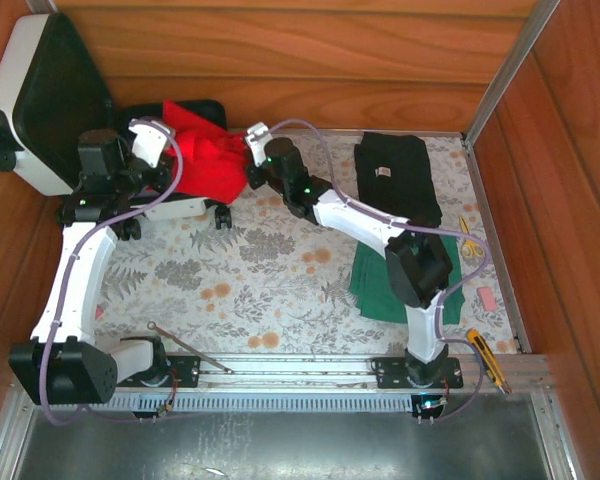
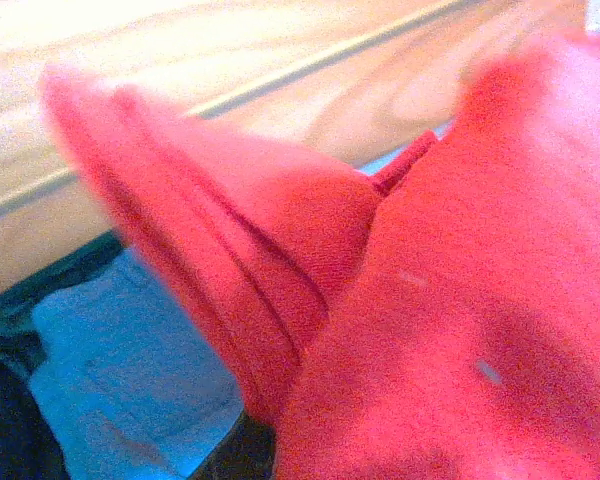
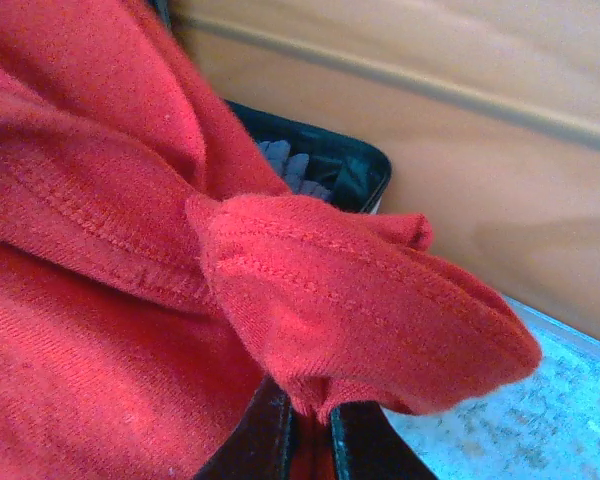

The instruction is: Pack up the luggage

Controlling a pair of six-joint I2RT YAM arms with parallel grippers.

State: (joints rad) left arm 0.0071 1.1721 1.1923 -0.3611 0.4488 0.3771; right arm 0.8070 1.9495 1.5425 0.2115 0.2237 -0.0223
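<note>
The luggage [image 1: 25, 150], a white hard-shell suitcase, lies open at the back left with its black-lined lid leaning on the wooden wall. A red garment [image 1: 208, 152] hangs bunched over its lower half. My left gripper [image 1: 152, 135] is at the garment's left edge; in the left wrist view the red garment [image 2: 460, 300] hides its fingers. My right gripper [image 1: 256, 138] holds the right edge. In the right wrist view this gripper [image 3: 310, 425] is shut, with a fold of the red garment [image 3: 350, 290] pinched between its black fingers [image 3: 265, 440]. The suitcase's black lining [image 3: 355, 170] shows behind it.
A folded black garment [image 1: 395, 175] and a green one [image 1: 372, 285] lie on the floral cloth at the right. Scissors [image 1: 470, 240], a pink eraser [image 1: 487, 298] and a yellow cutter [image 1: 488, 360] lie along the right edge. A thin metal rod [image 1: 190, 348] lies at the front left. Wooden walls close in the back and the sides.
</note>
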